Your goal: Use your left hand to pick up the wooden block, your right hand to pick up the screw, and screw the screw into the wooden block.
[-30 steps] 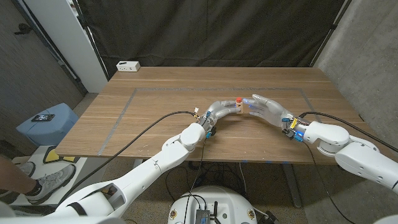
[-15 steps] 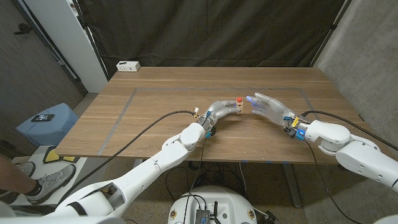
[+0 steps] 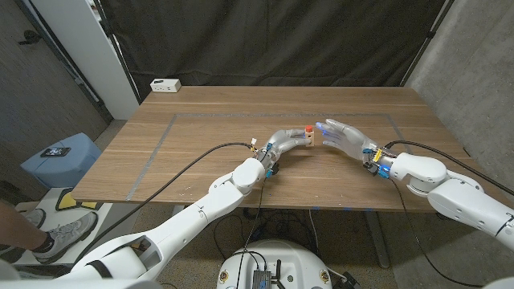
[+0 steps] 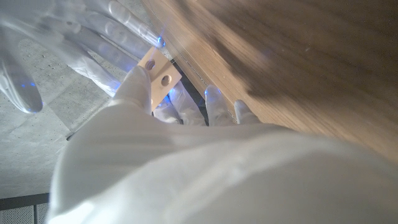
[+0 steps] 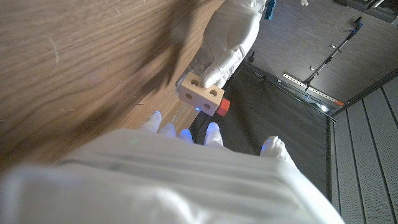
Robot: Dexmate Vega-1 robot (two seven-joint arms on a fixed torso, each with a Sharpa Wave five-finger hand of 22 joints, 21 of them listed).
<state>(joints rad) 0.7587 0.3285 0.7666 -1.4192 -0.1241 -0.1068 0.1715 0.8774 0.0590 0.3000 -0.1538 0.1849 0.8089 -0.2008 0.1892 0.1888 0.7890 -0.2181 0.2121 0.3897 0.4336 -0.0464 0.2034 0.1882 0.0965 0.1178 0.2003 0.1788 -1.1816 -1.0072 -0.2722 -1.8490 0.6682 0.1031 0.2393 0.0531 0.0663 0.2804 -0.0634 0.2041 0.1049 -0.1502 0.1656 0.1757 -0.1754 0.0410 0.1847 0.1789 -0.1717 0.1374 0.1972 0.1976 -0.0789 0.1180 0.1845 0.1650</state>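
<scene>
My left hand (image 3: 287,142) holds a small pale wooden block (image 3: 310,140) just above the middle of the table. In the right wrist view the block (image 5: 200,93) shows four round holes, and a red screw (image 5: 224,107) sticks out of one side. The same screw (image 3: 308,128) stands on top of the block in the head view. My right hand (image 3: 344,137) is open with its fingers spread, their tips close beside the block, holding nothing. The left wrist view has the block (image 4: 159,72) pinched by my left hand (image 4: 155,155), with the right hand's fingers (image 4: 81,37) beyond it.
A white power strip (image 3: 165,84) lies at the table's far left corner. Black cables run from both wrists over the near table edge (image 3: 241,207). A blue stool (image 3: 60,157) and a person's shoe (image 3: 66,233) are on the floor to the left.
My right hand has edged slightly left, bringing its fingertips closer to the block. The left hand and block have stayed in place.
</scene>
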